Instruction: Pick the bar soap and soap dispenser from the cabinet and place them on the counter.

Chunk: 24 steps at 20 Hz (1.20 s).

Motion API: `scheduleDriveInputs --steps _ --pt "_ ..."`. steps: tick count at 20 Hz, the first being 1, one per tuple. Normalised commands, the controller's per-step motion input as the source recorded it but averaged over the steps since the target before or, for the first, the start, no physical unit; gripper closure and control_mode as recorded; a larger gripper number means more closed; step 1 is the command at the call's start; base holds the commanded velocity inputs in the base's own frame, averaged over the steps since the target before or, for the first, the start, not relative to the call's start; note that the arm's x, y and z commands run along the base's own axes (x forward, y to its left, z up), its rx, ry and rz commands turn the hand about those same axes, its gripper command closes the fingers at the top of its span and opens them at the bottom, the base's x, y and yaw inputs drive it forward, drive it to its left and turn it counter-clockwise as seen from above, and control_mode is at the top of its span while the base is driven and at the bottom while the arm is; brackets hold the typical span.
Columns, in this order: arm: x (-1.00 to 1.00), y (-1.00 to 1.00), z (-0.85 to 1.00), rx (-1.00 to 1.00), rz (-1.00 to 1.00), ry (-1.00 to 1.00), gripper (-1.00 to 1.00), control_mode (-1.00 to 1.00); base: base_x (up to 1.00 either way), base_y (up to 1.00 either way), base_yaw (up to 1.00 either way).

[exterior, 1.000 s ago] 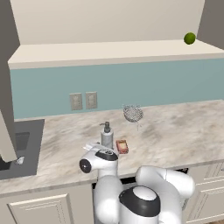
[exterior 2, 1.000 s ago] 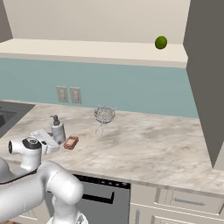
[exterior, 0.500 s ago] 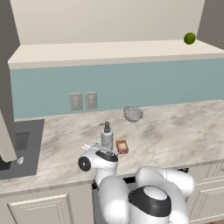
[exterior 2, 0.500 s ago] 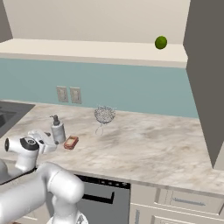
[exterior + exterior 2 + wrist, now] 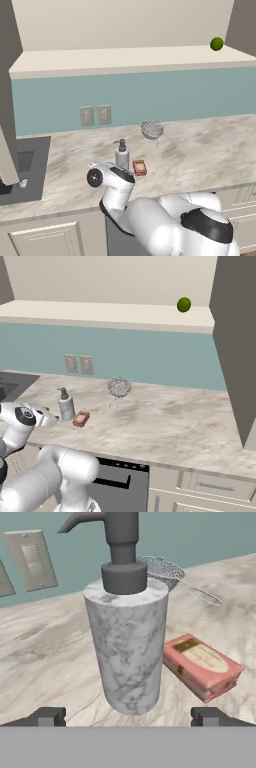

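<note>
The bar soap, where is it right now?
The bar soap lies flat on the counter, beside the dispenser, with the mesh strainer further back.

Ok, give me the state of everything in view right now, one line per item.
soap dispenser: upright on the counter, free of the gripper.
bar soap: lying flat on the counter beside the dispenser.
gripper: open, empty, fingertips either side of the dispenser.
wire-mesh ball: on the counter behind them.
lime: resting on the cabinet shelf.
</note>
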Motion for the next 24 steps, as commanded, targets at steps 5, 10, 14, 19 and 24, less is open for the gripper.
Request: scheduleDriveInputs --steps 5,10,14,19,24 --pt "-0.43 0.09 0.13 0.04 0.01 0.12 -1.0 -1.0 0.0 0.0 0.0" --pt "-0.3 0.0 0.15 0.04 0.07 0.14 -1.0 -1.0 0.0 0.0 0.0" --pt "-0.32 0.0 0.16 0.0 0.11 0.11 -1.0 -1.0 0.0 0.0 0.0" --pt "-0.29 0.01 0.26 0.02 0.1 0.1 -1.0 -1.0 0.0 0.0 0.0" --pt "-0.17 0.02 0.37 0.04 0.06 0.08 -1.0 -1.0 0.0 0.0 0.0"
